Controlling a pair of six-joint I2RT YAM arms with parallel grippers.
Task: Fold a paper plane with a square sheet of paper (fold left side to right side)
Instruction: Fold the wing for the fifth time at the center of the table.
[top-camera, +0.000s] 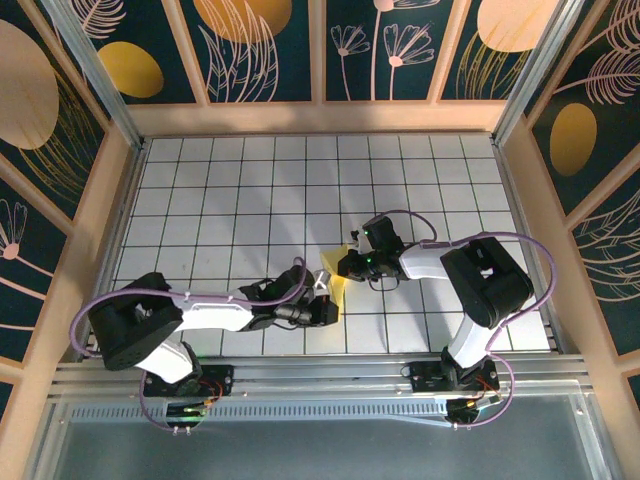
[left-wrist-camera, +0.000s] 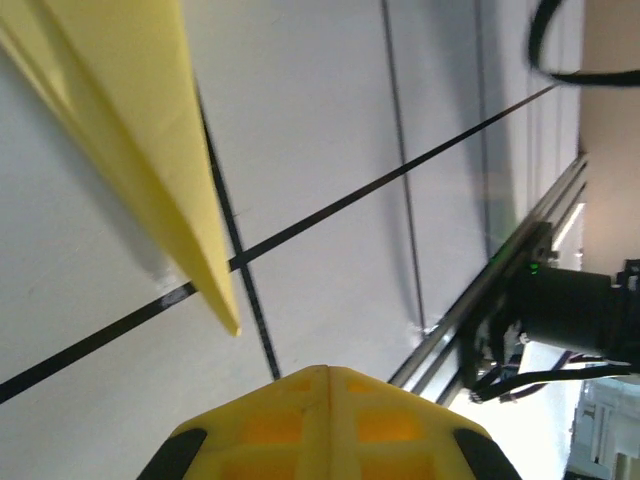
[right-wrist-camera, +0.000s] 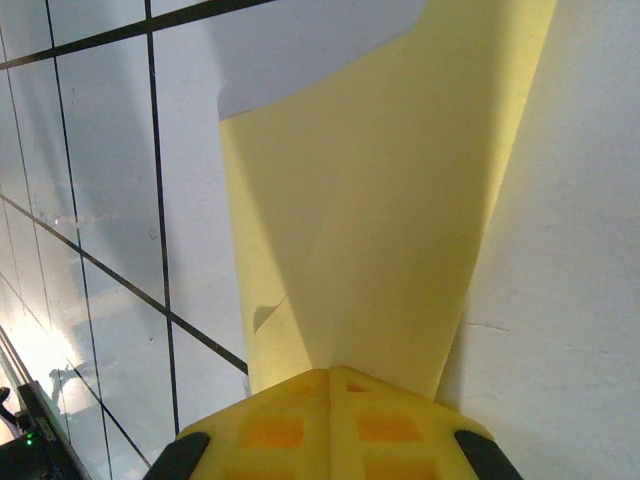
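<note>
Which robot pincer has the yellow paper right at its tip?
The right pincer: the yellow paper reaches its shut tip. The left pincer has bare tile between its tip and the paper's point.

The sheet of paper (top-camera: 334, 286) lies on the worktop (top-camera: 250, 180), a little toward 6 o'clock of its middle, between the two claws. The left claw (top-camera: 324, 300) sits at the sheet's 7 o'clock, reaching in from 8 o'clock; the right claw (top-camera: 348, 266) sits at its 1 o'clock, reaching in from 3 o'clock. In the right wrist view the sheet (right-wrist-camera: 380, 220) runs from 12 o'clock down under the claw (right-wrist-camera: 330, 400).
</note>
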